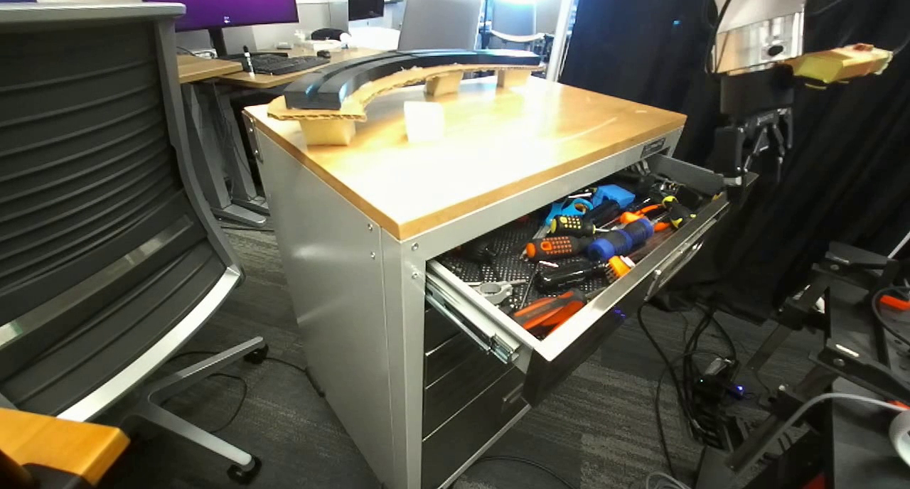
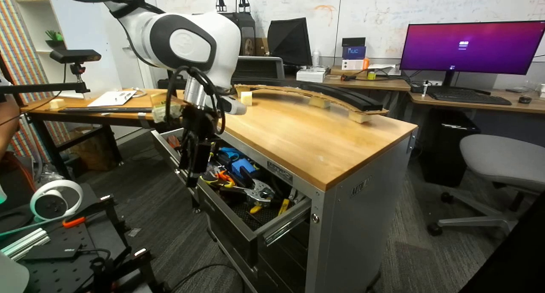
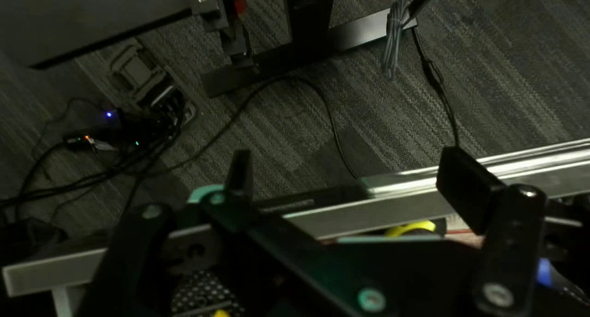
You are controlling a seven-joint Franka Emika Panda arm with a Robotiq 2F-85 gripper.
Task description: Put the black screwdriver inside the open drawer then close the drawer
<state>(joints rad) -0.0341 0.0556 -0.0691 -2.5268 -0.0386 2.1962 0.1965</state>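
Observation:
The drawer (image 1: pixel 625 279) is the wide top drawer of the grey cabinet. It is pulled open and full of tools in both exterior views (image 2: pixel 228 212). Its metal front rim also crosses the wrist view (image 3: pixel 378 218). A black tool (image 1: pixel 569 274) lies in the drawer among others; I cannot tell whether it is the black screwdriver, and no separate one shows. My gripper (image 1: pixel 757 165) points down at the drawer's front edge, also in the other exterior picture (image 2: pixel 193 173). In the wrist view its fingers (image 3: pixel 350 176) are wide apart with nothing held; contact with the rim is unclear.
A curved dark piece (image 1: pixel 412 70) on cardboard and foam blocks stands on the wooden cabinet top (image 1: pixel 512 155), beside a white block (image 1: pixel 424 121). Orange (image 1: pixel 558 247) and blue (image 1: pixel 621 239) tools lie in the drawer. Cables (image 3: pixel 115 137) lie on the floor. A chair (image 1: pixel 92 155) stands near.

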